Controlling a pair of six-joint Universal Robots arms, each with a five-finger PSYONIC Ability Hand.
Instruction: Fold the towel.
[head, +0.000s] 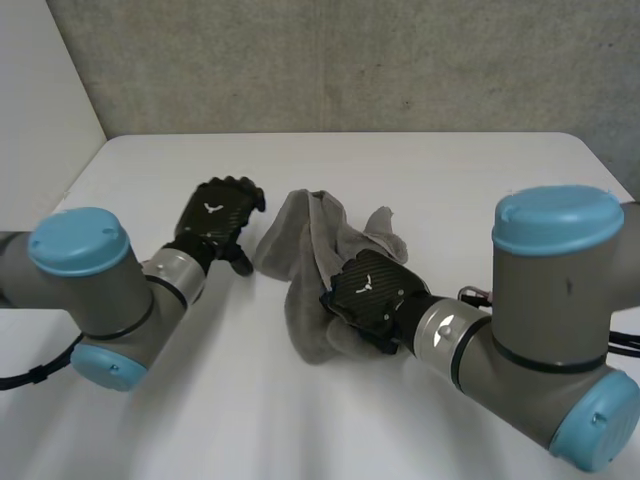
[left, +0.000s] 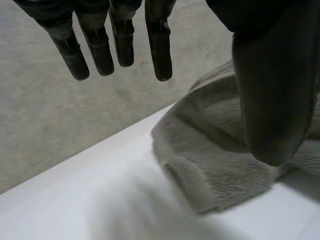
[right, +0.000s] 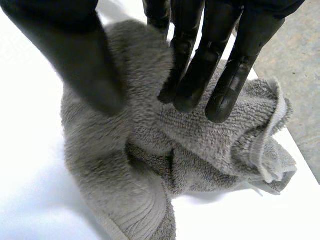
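Two hands: both black, both low over the white table (head: 450, 180), one on each side of the towel (head: 305, 250)
Towel: grey and crumpled in a heap about the middle of the table, well in from every edge; one lobe reaches toward the far edge and a longer one toward the near edge
Hemmed corner (right: 265, 150): sticks out of the heap just beside the right hand's fingertips, curled over on itself
Left hand (head: 215, 222): just beside the towel's left side; in its wrist view the fingers (left: 160, 50) hang straight and slightly spread, apart from the cloth, and the thumb (left: 275, 90) stands in front of the towel's rounded edge; whether the thumb touches the cloth cannot be told; the hand holds nothing
Right hand (head: 370, 290): lies over the towel's near right part; in its wrist view the fingers (right: 200, 75) are straight and close together, their tips on the pile at the top of the heap; the thumb (right: 85, 65) is spread wide over the heap's other side; the cloth lies under the palm, neither gathered nor pinched
Left arm (head: 100, 290): grey with light-blue caps, comes in from the near left corner
Right arm (head: 550, 300): the same make, comes in from the near right corner
Wall (head: 350, 60): rough and grey, behind the table's far edge
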